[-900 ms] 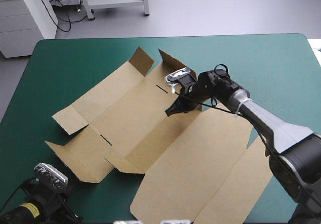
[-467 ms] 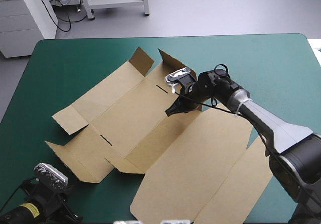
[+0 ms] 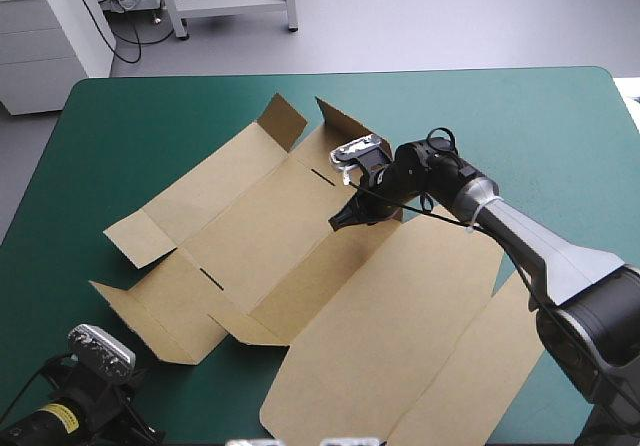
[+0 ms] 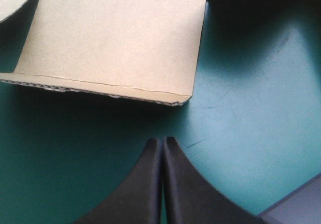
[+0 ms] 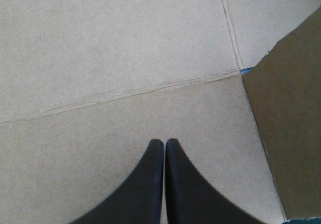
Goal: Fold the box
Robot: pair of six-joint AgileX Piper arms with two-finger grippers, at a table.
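Note:
The brown box [image 3: 300, 256] lies as a cut sheet across the table's middle, mostly flat, with small flaps raised at its far end and near-left corner. My right gripper [image 3: 340, 221] is shut, its tips hovering over an inner panel near a crease [image 5: 120, 96]; a raised flap [image 5: 291, 133] stands beside it. My left gripper [image 4: 162, 142] is shut over bare teal-green cover at the near-left corner, short of the box's slightly lifted side flap [image 4: 110, 43]. In the high view only the left arm's wrist shows.
The teal-green cover [image 3: 520, 126] lies bare at the far right and far left [image 3: 110, 136]. The box's large lid panel [image 3: 400, 356] reaches the table's near edge.

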